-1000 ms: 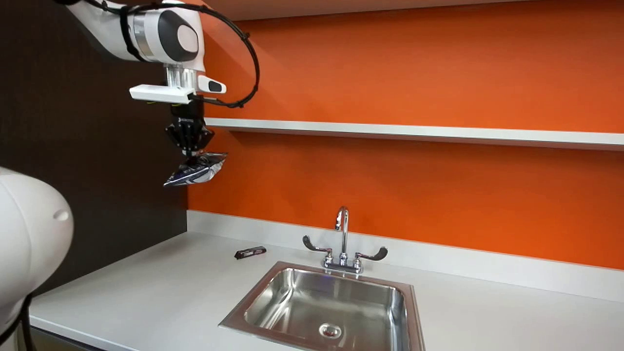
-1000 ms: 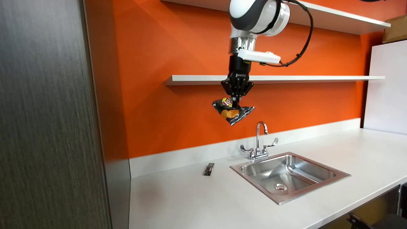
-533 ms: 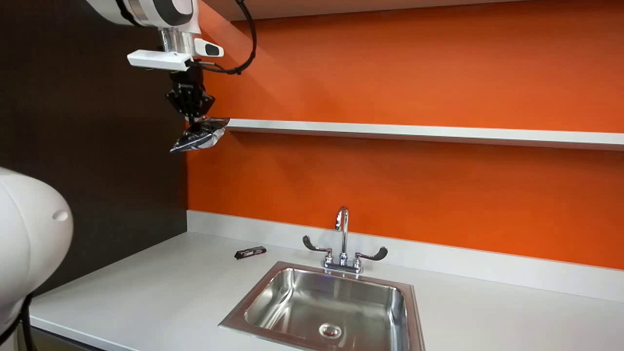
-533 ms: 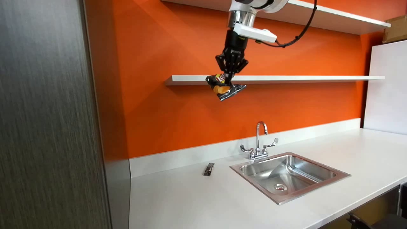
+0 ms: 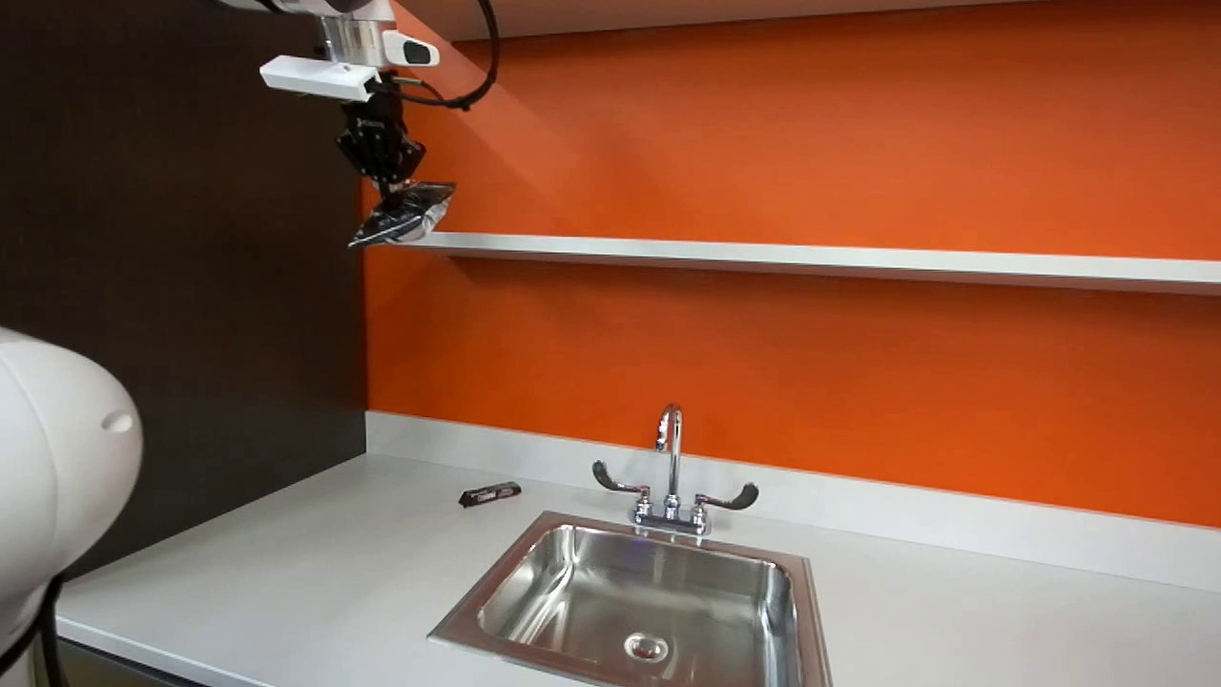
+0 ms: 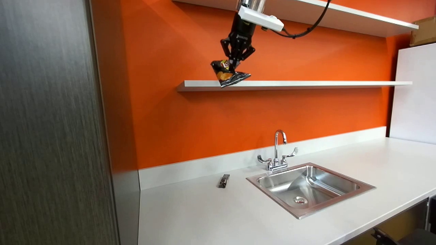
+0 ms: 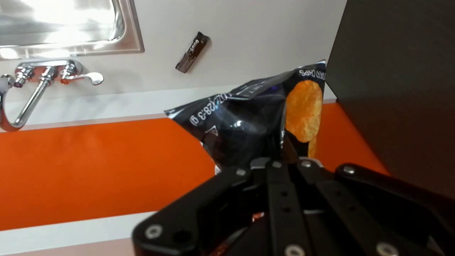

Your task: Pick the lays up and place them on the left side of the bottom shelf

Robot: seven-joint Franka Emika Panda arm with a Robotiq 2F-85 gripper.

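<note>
Here's the black two-fingered Robotiq gripper [image 6: 233,66], tilted in an exterior view, its fingers narrow and pinching the middle of a crumpled, glossy black Lay's chip bag [image 6: 224,76] printed with a red-and-yellow logo and golden chips. And look where that bag is: up in the air, well above the pale countertop [image 6: 184,214], overlapping the front edge of the long white lower shelf [image 6: 306,83] near its left end in both exterior views! Touching that edge or just clear of it? Can't tell from these angles. The wrist view gets right up close: foil creased where the fingertips meet it, one corner jutting left with white "28.3 g" print, the opposite side flashing a big orange chip. Beyond it, flat on the counter, a small dark brown wrapped bar [image 7: 193,52] with pale lettering, near the rectangular stainless-steel sink [image 5: 503,572]. A chrome faucet [image 5: 673,477] with a curved spout and two lever handles stands at the sink's back edge. Bright orange wall [image 6: 163,112] behind it all, a tall dark panel [image 5: 191,239] on the left, and overhead in an exterior view, a white upper shelf [image 6: 361,20], with a brown cardboard box [image 6: 424,31] far right.
</note>
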